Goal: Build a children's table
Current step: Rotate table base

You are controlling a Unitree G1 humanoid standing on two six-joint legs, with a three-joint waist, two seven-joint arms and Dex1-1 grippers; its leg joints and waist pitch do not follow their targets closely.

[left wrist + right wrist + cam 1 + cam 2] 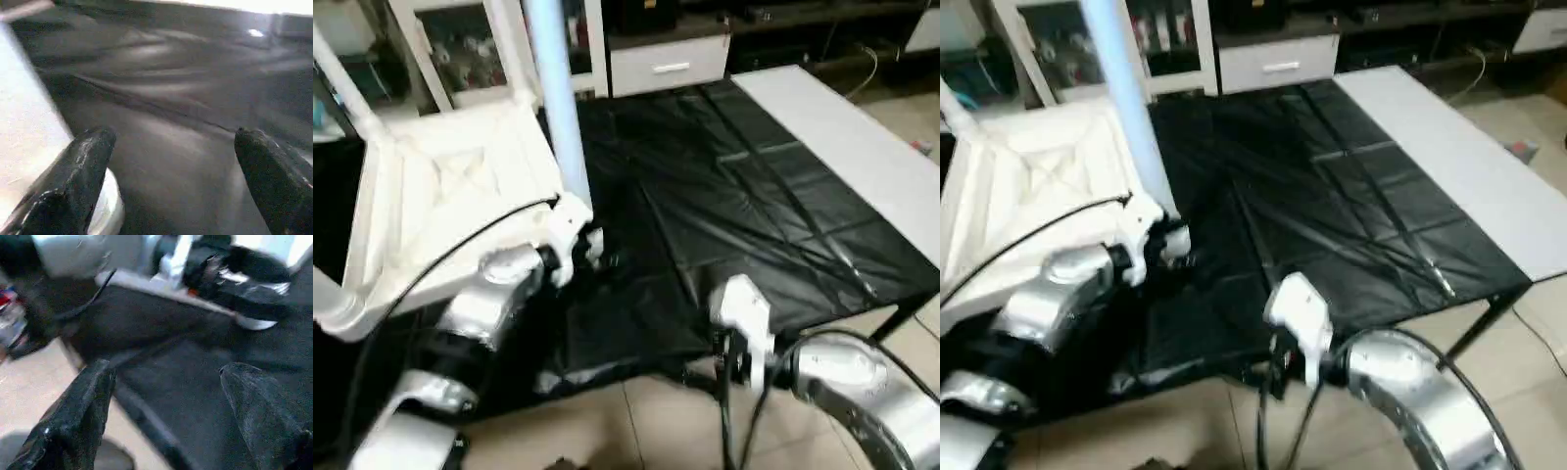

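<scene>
Left eye view: the white tabletop (450, 196) lies upside down at the left end of the black-covered work table (754, 206), ribbed underside up. One leg (558, 108) stands in the corner socket nearest the middle of the work table, long axis upright and leaning slightly, narrow end out of frame. Other legs rise at the far-left corner (347, 93) and behind (509, 49). The left gripper (592, 250) sits just beside the foot of the near leg; contact cannot be confirmed.

Right eye view: same arrangement. The right gripper (1278, 367) hangs at the front edge of the work table, well apart from the tabletop.

Left wrist view: both fingers (73, 186) stand spread wide with nothing between them; a white rounded part, probably the leg's base or its socket, passes behind one finger.

Right wrist view: the right gripper's fingers (73, 421) are likewise parted and empty, over the table's front edge. Blur limits detail here.

Assessment: the plastic parts look light, hollow and stiff, with smooth surfaces likely to slip under hard pads. A tapered leg is best taken low on the shaft, near the socket, and pressed along its axis; a high grip would lever the joint. The tabletop is best held at its rim.
</scene>
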